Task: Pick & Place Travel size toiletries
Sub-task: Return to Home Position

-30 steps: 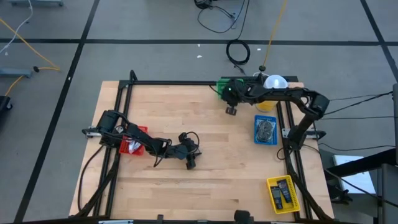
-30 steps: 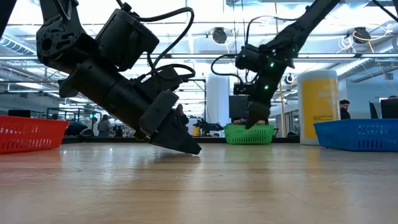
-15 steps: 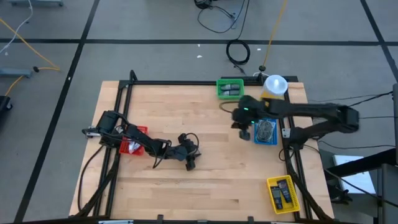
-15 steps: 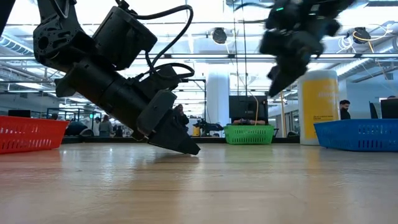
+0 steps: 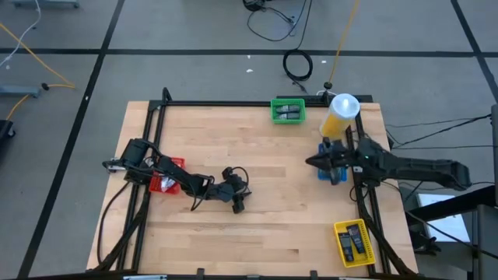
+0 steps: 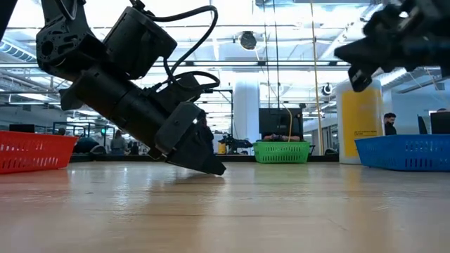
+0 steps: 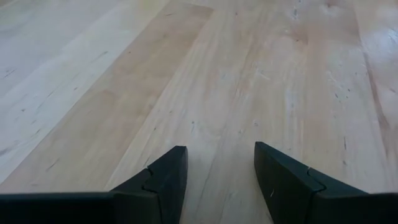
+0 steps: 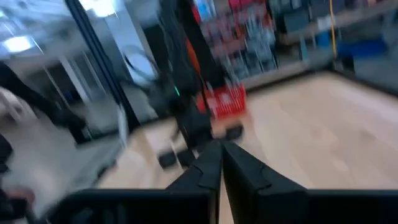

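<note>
High view: find the left gripper [image 5: 237, 204] low on the worktop [image 5: 264, 233] near its middle. The right gripper [image 5: 315, 162] is held above the blue basket [image 5: 333, 177] at the right edge, near the yellow bottle [image 5: 338, 120].

Only this view looks into the baskets. The grey toiletries [image 5: 289, 110] lie in the green basket [image 5: 274, 109] at the far edge, with their long axes parallel to that edge. The dark toiletries [image 5: 352, 241] lie in the yellow basket [image 5: 340, 229] at the near right corner, with their long axes running near to far, slightly tilted. The red basket [image 5: 175, 163] sits partly under the left arm, and you cannot tell what it contains. The right gripper hides most of the blue basket's contents.

Low view: the basket walls hide every item. Here you see that the left gripper's tip rests on the worktop, while the right gripper hangs well above it. A person [image 6: 389, 123] stands in the room behind.

Left wrist view: the jaws stand open over bare wood and hold nothing.

Right wrist view: the jaws are closed together with nothing between them.
</note>
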`<action>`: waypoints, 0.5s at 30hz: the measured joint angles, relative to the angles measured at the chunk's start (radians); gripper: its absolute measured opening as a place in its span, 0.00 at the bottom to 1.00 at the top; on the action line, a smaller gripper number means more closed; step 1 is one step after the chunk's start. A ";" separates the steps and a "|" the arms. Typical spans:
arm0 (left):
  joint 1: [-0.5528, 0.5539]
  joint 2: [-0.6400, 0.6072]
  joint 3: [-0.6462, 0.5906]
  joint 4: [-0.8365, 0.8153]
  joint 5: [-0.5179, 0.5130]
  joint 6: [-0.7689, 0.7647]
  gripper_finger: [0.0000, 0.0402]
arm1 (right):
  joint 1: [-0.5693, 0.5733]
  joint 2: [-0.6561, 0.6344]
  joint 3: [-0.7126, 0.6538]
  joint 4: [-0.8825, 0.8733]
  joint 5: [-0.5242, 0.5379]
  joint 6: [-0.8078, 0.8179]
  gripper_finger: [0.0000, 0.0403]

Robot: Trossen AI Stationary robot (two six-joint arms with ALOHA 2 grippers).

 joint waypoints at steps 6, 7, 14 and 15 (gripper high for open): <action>0.004 0.001 -0.001 0.050 -0.044 0.004 0.46 | 0.000 -0.140 -0.152 0.152 0.003 0.022 0.00; 0.007 0.002 -0.001 0.059 -0.052 0.003 0.46 | 0.000 -0.149 -0.162 0.158 0.000 0.022 0.00; 0.056 -0.037 -0.002 0.201 -0.050 0.016 0.46 | 0.038 -0.154 -0.165 0.025 0.010 -0.061 0.00; 0.062 -0.057 -0.002 0.213 -0.046 0.029 0.46 | 0.051 -0.153 -0.165 -0.005 0.033 -0.074 0.00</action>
